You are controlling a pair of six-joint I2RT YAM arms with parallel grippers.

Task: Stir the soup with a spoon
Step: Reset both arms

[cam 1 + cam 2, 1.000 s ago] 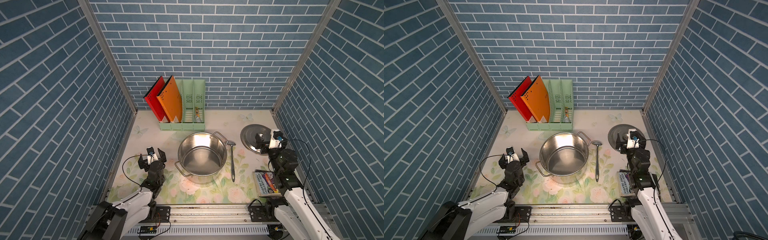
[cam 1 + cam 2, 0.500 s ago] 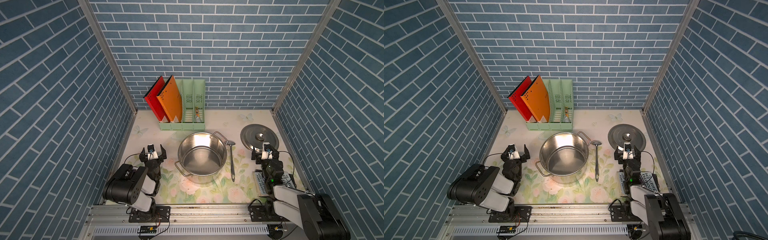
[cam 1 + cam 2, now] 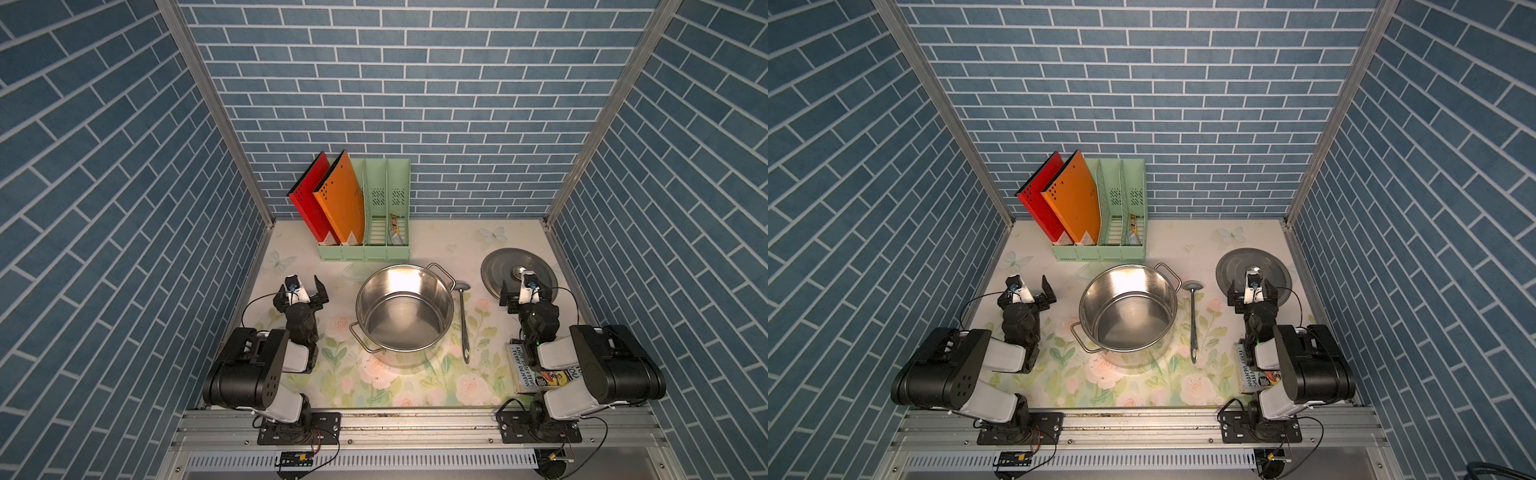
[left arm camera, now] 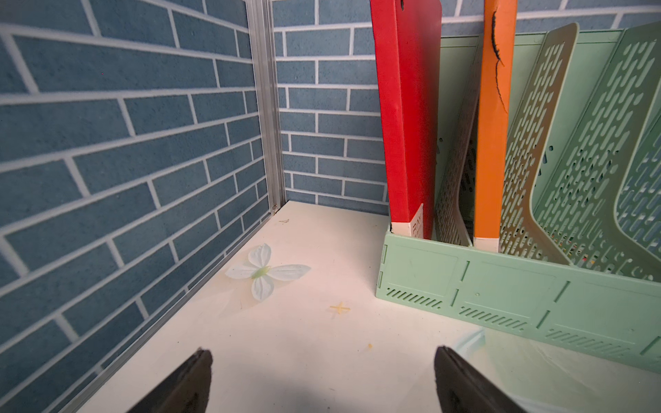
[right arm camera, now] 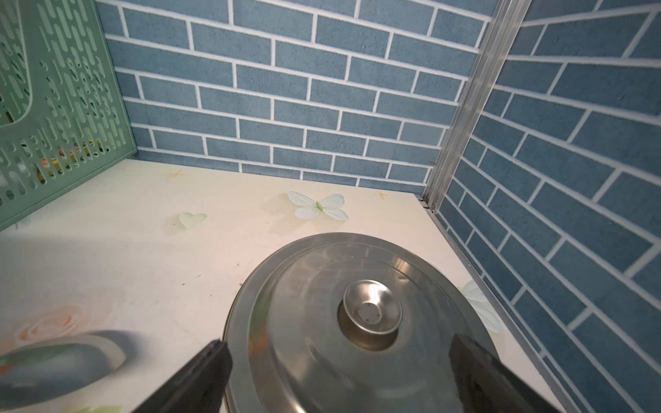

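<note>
The left gripper [image 3: 300, 294] gapes wide, empty. Past the pot [image 3: 403, 328], the spoon [image 3: 462, 320] lies flat, nearer the right gripper [image 3: 527, 293], which is equally wide and empty. The spoon is probably light, stiff, slick and low-lying, so mid-handle looks the best place to pinch it.

spoon [image 3: 462, 317] | slim grey metal, small round bowl | flat on mat | just beside pot [image 3: 405, 309], untouched

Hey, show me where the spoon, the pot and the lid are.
spoon [image 3: 463, 324], in a top view, middle of its handle.
pot [image 3: 403, 328], in a top view, bare inner floor.
lid [image 5: 370, 313], right wrist view, its centre knob.
</note>
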